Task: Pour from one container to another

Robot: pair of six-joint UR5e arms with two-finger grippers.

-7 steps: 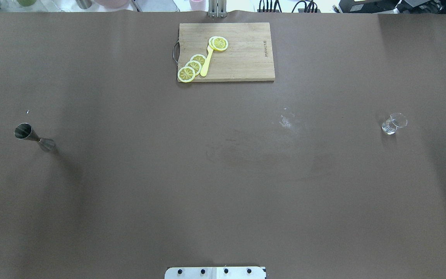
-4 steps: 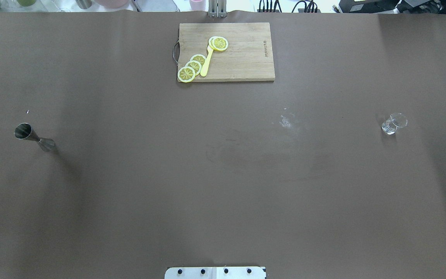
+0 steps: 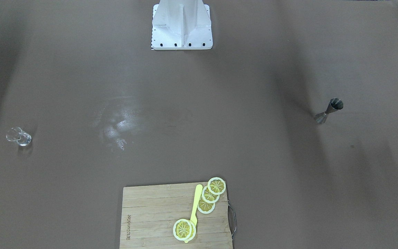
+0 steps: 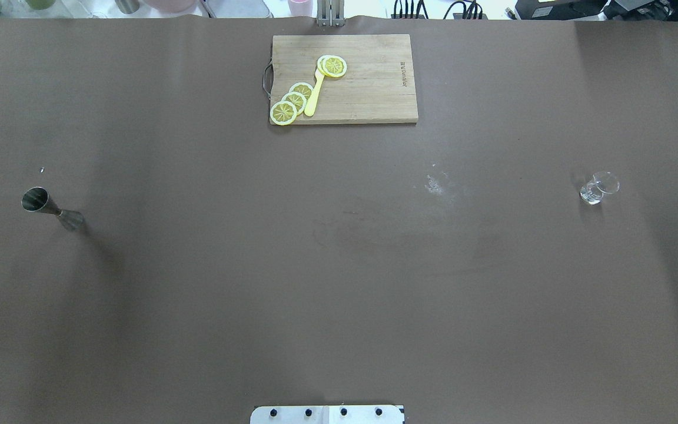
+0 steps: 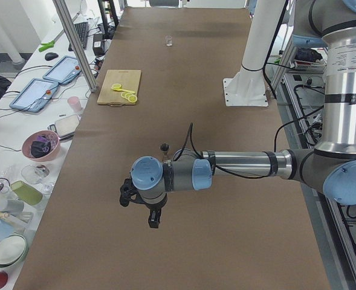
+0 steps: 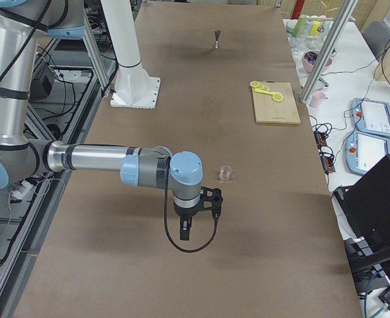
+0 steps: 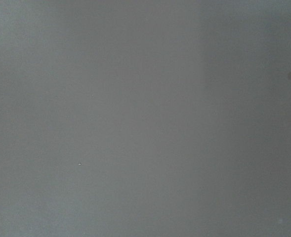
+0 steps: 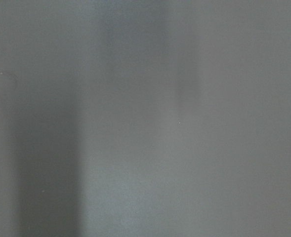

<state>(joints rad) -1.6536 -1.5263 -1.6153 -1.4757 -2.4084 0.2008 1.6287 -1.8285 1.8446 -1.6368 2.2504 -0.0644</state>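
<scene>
From across the counter (image 3: 199, 86), the jigger (image 3: 328, 111) stands upright on the robot's left side. The glass cup (image 3: 18, 136) stands well apart on its right. A cutting board (image 3: 150, 214) carries lemon slices (image 3: 216, 185) and a yellow utensil (image 3: 195, 204).

Overhead, jigger and cup sit near opposite ends.

From the left end, the left gripper (image 5: 154, 220) hangs over the counter near the jigger, apart from it. I cannot tell how far open it is.

From the right end, the right gripper (image 6: 185, 230) hangs near the cup, its opening equally unclear.

Both wrist views show blurred grey.
</scene>
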